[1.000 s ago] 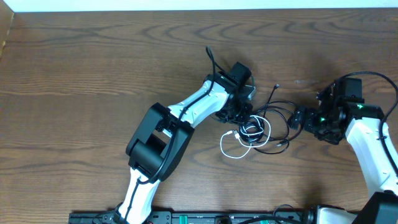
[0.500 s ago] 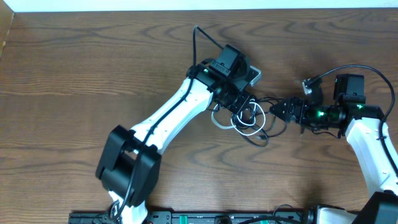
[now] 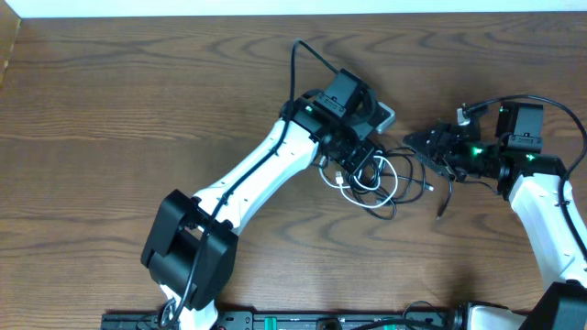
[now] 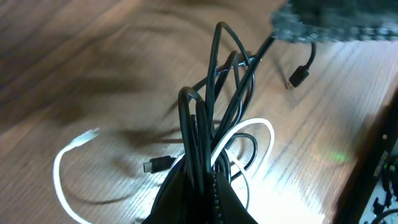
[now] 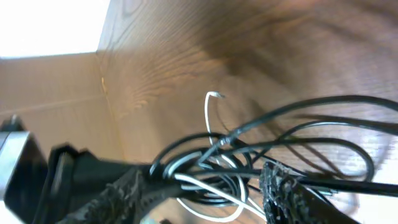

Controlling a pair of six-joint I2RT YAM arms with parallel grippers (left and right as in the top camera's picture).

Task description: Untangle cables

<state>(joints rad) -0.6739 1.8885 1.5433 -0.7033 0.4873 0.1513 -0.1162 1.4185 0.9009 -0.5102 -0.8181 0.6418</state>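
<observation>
Black cable (image 3: 393,170): strands bunched, long axis running left-right between pincers. White cable (image 3: 353,189): looped above counter (image 3: 138,92). Left pincer (image 3: 359,158) clamped on black cable; right pincer (image 3: 424,145) apart, straddling black strands.

Right of centre above the brown wooden table (image 3: 138,92), about midway between its near and far edges, hangs the tangle. The left gripper (image 3: 359,154) is on the tangle's far-left side, and its arm runs back to the near left. Out of that gripper comes the long thin black cord (image 4: 214,68), its loops spreading near and right. The shorter thin white cord (image 4: 57,173) is threaded through those loops, with one loop hanging out in the air beside them. Just right of the tangle is the right gripper (image 3: 426,145), with strands running between its fingers (image 5: 124,193). On its near side, apart from the loops, is a small black plug end (image 4: 298,78).
</observation>
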